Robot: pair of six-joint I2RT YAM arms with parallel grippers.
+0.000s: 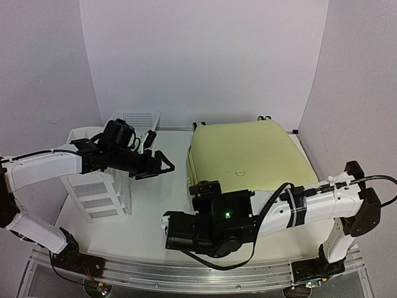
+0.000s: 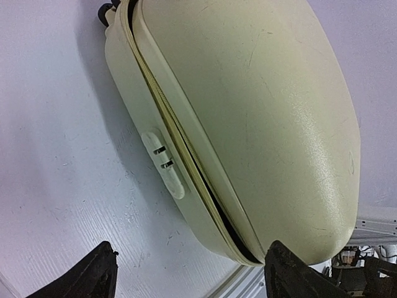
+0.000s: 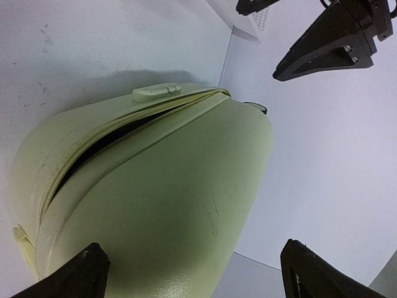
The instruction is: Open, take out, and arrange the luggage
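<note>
The pale-yellow luggage [image 1: 248,155] lies flat on the right half of the table, its wheels [image 1: 265,117] at the far end. Its seam gapes a little along the left side, with dark lining showing in the left wrist view [image 2: 260,112] and the right wrist view [image 3: 167,198]. A pale lock tab [image 2: 163,164] sits on that side. My left gripper [image 1: 162,166] is open and empty, hovering left of the case [image 2: 192,276]. My right gripper [image 1: 205,187] is open at the case's near-left corner, its jaws wide on either side of the lid [image 3: 198,273], not touching it.
A white plastic drawer unit [image 1: 93,186] stands at the left under my left arm. A white mesh basket [image 1: 139,121] sits behind it. The table's metal front edge [image 1: 186,273] runs below my right arm. My left gripper shows in the right wrist view [image 3: 329,46].
</note>
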